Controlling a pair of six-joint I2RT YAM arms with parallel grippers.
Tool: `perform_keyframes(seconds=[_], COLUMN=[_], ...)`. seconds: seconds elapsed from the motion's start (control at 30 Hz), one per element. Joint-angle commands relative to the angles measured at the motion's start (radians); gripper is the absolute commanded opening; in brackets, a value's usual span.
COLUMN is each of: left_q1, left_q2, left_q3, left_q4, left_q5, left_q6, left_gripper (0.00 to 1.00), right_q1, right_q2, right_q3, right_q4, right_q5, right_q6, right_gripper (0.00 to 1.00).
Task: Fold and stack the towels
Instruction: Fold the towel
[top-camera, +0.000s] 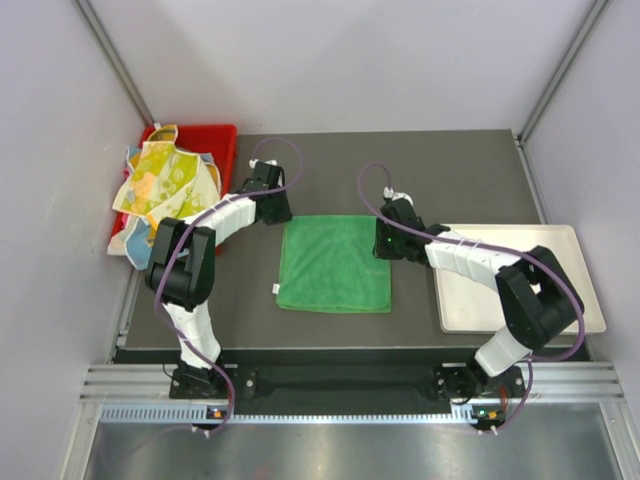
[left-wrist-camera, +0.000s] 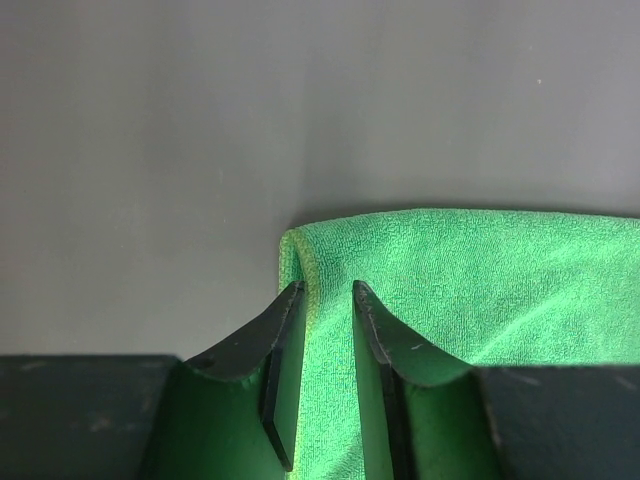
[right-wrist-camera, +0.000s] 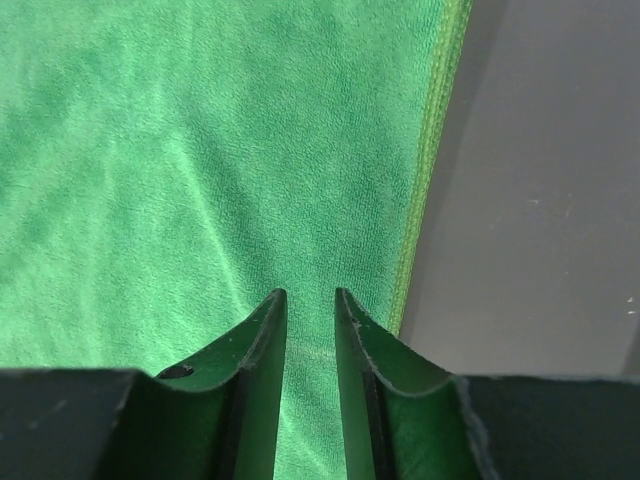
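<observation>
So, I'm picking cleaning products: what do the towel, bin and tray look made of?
Towel: green microfibre or terry by the look, matte; fuzzy nap and a stitched hem show up close. Bin: probably hard plastic, smooth red walls. Tray: white, smooth, raised rim; plastic or coated metal, can't tell.

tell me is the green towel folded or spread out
folded: the green towel lies as one flat square, its hemmed edge flat in the right wrist view; the corner at the left claw shows the fold and a second layer
</observation>
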Motion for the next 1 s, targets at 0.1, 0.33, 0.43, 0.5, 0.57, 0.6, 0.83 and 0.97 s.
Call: perform_keyframes(seconds=[0.1,0.33,0.43,0.5,0.57,0.6,0.83,0.97], left_q1=[0.005,0.005,0.005,0.005,0.005,0.005,0.005,0.005], left_q2=[0.000,0.016,0.017,0.019,0.020,0.020,0.028,0.034], left_q3=[0.019,0.016,0.012,0.009,0.008,0.002,0.009,0.012], left_q4=[-0.013,-0.005,-0.001,0.004,0.007,0.012,0.032,0.035], left_q5=[-0.017,0.001,0.004,0.006,0.004,0.007,0.010,0.040], left_q6=[0.005,-0.005,-0.011,-0.011,-0.014,-0.014,-0.018,-0.017], left_gripper=[0.31,0.31,0.31,0.31,0.30,0.30,0.19,0.12], right_q1=[0.014,0.015,0.017,0.017,0.018,0.018,0.020,0.018], right_q2=[-0.025,-0.025,-0.024,-0.019,-0.018,-0.016,-0.001,0.010], right_q3=[-0.026,-0.049,-0.054,-0.056,-0.057,-0.057,-0.062,-0.060], right_q4=[0.036,0.047,0.051,0.051,0.054,0.054,0.056,0.050], right_q5=[0.002,-0.015,-0.018,-0.022,-0.022,-0.022,-0.021,-0.022], right_q6=[0.024,0.031,0.032,0.035,0.035,0.037,0.037,0.035], right_gripper=[0.26,0.26,0.25,0.25,0.25,0.25,0.25,0.24])
